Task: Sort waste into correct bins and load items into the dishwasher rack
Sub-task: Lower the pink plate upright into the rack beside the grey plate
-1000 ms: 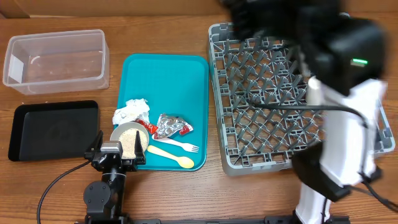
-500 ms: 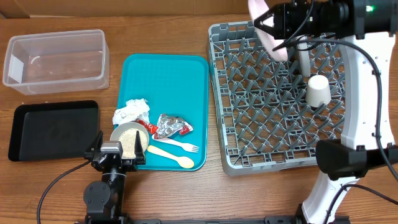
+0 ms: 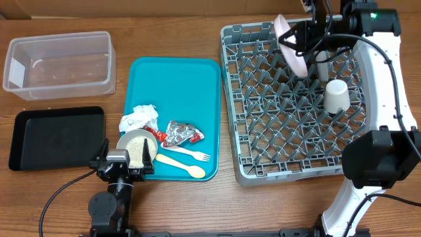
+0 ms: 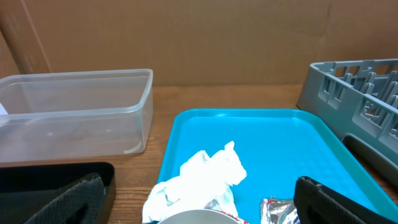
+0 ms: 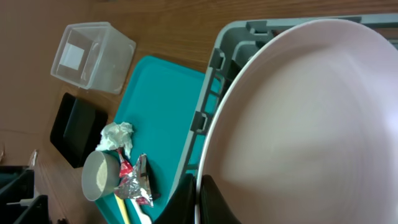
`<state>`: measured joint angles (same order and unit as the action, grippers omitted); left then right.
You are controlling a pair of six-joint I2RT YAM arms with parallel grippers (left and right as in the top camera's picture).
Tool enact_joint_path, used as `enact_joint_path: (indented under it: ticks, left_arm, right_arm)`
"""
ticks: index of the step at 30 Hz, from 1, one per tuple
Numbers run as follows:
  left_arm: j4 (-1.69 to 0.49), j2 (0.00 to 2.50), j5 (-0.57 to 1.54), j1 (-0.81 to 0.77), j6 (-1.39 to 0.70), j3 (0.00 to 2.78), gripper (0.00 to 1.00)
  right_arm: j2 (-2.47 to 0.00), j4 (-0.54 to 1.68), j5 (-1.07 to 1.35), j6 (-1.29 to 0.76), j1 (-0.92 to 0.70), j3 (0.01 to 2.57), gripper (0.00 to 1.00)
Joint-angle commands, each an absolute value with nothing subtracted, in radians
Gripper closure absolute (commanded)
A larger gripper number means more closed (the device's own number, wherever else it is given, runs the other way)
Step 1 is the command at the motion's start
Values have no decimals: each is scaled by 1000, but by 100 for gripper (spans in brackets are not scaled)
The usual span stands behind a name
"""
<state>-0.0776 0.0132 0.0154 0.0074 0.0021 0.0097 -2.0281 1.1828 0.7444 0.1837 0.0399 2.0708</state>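
Note:
My right gripper [image 3: 304, 41] is shut on the rim of the white-pink plate [image 3: 291, 47], which is on edge over the back rows of the grey dishwasher rack [image 3: 263, 164]. In the right wrist view the plate [image 5: 311, 118] fills the right half of the frame, with the fingers [image 5: 199, 200] pinching its edge. A white cup [image 3: 336, 96] stands upside down in the rack. A pale grey plate [image 3: 320, 64] seems to stand on edge beside the held one. My left gripper [image 3: 125, 163] is open, over the pale bowl of rice [image 3: 137, 146]. The napkin [image 3: 139, 117], foil with red wrapper [image 3: 179, 133], fork [image 3: 192, 155] and spoon [image 3: 181, 165] lie on the teal tray [image 3: 197, 79].
The clear tub [image 3: 59, 62] stands at the back left, with the black tray [image 3: 56, 136] in front of it. The left wrist view shows the napkin [image 4: 205, 177], the tub [image 4: 74, 112] and the rack's corner [image 4: 354, 87]. Cardboard walls the back.
My right arm has swung in over the rack, and the white-pink plate has come down and to the right towards the back rows. The left arm has not moved.

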Motion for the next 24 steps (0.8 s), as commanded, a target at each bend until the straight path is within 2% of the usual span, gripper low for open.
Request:
enact_joint_path:
  ticks: [1, 24]
  left_arm:
    - [-76, 5, 19, 15, -7, 5, 0]
    - [-76, 5, 19, 15, -7, 5, 0]
  right_arm:
    - [-2012, 1161, 758, 196, 56, 2065, 96]
    - [-2077, 1163, 753, 199, 68, 2061, 94]
